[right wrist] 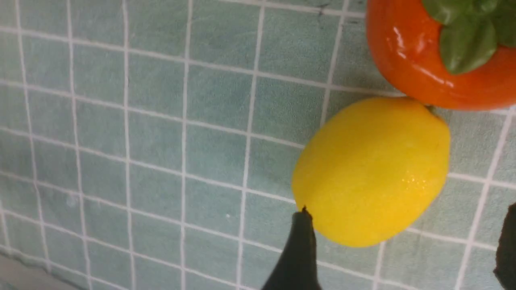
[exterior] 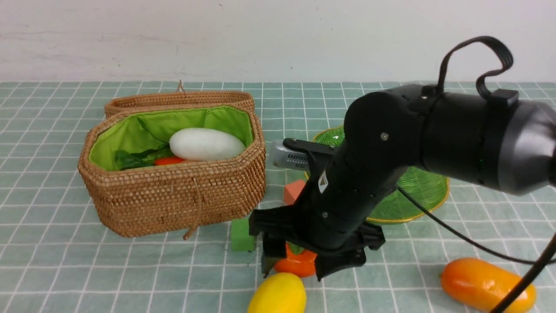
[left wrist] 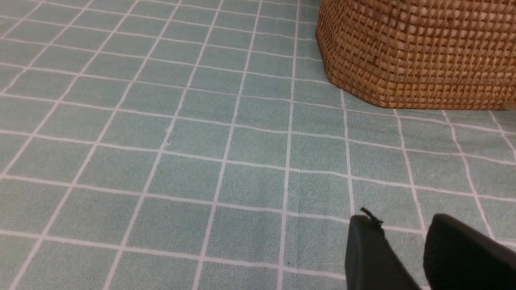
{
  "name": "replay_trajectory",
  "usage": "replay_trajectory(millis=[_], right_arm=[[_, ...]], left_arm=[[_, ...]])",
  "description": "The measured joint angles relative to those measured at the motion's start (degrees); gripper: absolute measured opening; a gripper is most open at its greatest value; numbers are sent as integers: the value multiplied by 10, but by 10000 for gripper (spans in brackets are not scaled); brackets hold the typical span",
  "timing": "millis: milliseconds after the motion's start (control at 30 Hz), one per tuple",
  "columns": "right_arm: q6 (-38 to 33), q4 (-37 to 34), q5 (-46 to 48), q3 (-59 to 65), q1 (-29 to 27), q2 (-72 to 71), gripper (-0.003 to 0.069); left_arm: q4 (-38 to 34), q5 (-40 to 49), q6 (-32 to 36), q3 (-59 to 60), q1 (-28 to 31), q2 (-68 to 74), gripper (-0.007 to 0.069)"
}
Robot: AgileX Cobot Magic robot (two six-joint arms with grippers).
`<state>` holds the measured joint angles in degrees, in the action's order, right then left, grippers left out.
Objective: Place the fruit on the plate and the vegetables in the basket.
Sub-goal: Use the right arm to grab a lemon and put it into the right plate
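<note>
The wicker basket (exterior: 173, 191) stands open at the left. In it lie a white radish (exterior: 206, 144) and a bit of red-orange carrot (exterior: 168, 161) among green leaves. The green plate (exterior: 417, 191) lies behind my right arm and is mostly hidden by it. My right gripper (exterior: 296, 273) hangs open and holds nothing; its tips are at the persimmon (exterior: 299, 263) and just above the lemon (exterior: 278, 295). In the right wrist view the lemon (right wrist: 371, 171) lies just ahead of the open right gripper (right wrist: 405, 225), touching the persimmon (right wrist: 439, 60). The mango (exterior: 486, 284) lies at the front right. My left gripper (left wrist: 403, 233) is slightly open over bare cloth, near the basket's wall (left wrist: 415, 52).
A green cube (exterior: 242, 234) sits by the basket's front corner and a pink cube (exterior: 294, 191) between basket and plate. The right arm's cable (exterior: 478, 248) trails across the cloth towards the mango. A white wall closes the back.
</note>
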<state>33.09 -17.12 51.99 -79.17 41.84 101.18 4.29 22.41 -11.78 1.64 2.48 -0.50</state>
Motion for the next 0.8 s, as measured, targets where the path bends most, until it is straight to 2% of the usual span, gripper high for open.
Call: replay_trajectory(millis=[167, 300, 800], right_arm=[[83, 10, -31, 0, 19, 19, 595], [144, 12, -18, 0, 28, 49, 594], [164, 28, -26, 0, 29, 88, 594]], left_arm=[[0, 0, 0, 0, 0, 0, 215], [0, 0, 0, 0, 0, 0, 218], [0, 0, 0, 0, 0, 0, 229]])
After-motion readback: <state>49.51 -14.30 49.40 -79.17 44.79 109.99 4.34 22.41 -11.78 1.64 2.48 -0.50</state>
